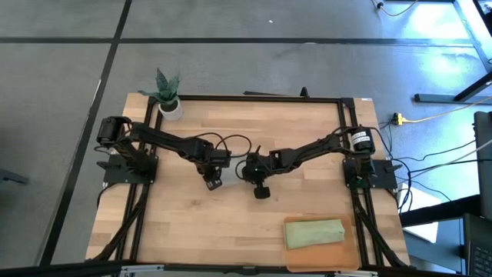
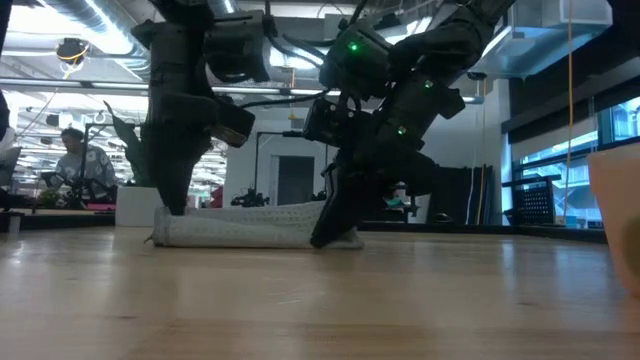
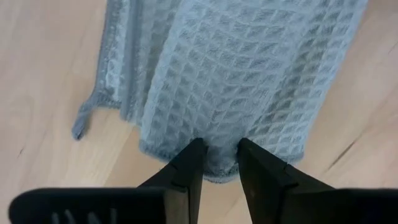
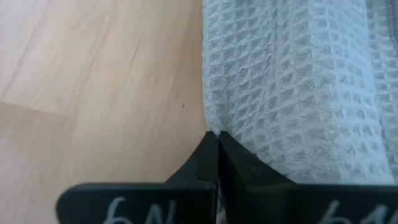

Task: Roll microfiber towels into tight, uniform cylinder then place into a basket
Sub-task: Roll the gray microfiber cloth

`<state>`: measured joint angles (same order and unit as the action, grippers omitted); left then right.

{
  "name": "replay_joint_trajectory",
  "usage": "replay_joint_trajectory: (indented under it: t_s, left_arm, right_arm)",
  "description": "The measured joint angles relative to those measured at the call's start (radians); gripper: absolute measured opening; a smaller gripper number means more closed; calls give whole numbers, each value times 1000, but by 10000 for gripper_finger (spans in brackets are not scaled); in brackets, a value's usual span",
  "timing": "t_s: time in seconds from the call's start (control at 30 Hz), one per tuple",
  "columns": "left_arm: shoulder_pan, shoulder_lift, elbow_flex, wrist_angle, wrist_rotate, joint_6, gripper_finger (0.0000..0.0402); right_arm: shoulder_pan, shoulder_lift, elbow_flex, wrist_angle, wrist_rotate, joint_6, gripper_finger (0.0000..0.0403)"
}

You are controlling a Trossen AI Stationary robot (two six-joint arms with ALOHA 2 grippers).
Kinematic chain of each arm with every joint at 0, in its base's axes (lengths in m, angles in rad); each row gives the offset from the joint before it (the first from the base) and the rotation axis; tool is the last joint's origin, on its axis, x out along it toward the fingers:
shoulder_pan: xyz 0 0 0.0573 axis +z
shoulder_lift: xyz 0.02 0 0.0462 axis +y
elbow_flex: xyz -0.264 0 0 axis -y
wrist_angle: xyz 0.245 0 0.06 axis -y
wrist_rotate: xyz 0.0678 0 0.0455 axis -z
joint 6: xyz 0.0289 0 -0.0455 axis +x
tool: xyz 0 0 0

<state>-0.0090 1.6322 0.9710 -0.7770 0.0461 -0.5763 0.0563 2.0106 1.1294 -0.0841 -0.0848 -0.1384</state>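
Note:
The light grey towel (image 2: 245,228) lies folded in flat layers on the middle of the table, resting along its length. It also shows in the high view (image 1: 217,183), mostly covered by the grippers. My left gripper (image 3: 219,152) is at one end of the towel, shut on cloth. My right gripper (image 4: 215,135) is at the other end with its fingers shut together. The sage green towel (image 1: 314,233) lies folded in the orange-brown basket (image 1: 354,231) at the table's near right. My left gripper pinches the edge of the grey towel's end (image 3: 219,163) between its two fingers, with cloth filling the narrow gap. The fingers come from above, slanting down. The grey towel lies on the table. My right gripper's shut fingertips (image 4: 210,144) touch the edge of the towel's other end (image 4: 214,124) from above, slanting. I cannot tell whether any cloth is caught between them.
A small white plant pot (image 1: 169,106) stands at the table's far left corner. The basket's wall (image 2: 615,200) rises at the right of the low view. Bare wood lies on the near left of the table (image 1: 177,231).

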Motion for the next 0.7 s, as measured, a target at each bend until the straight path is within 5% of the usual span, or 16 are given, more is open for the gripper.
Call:
replay_joint_trajectory:
  t_s: [0.7]
  left_arm:
    - [-28, -355, 0, -27, -183, -43, 90]
  right_arm:
    - [-2, 1, -2, -5, -38, 45, 0]
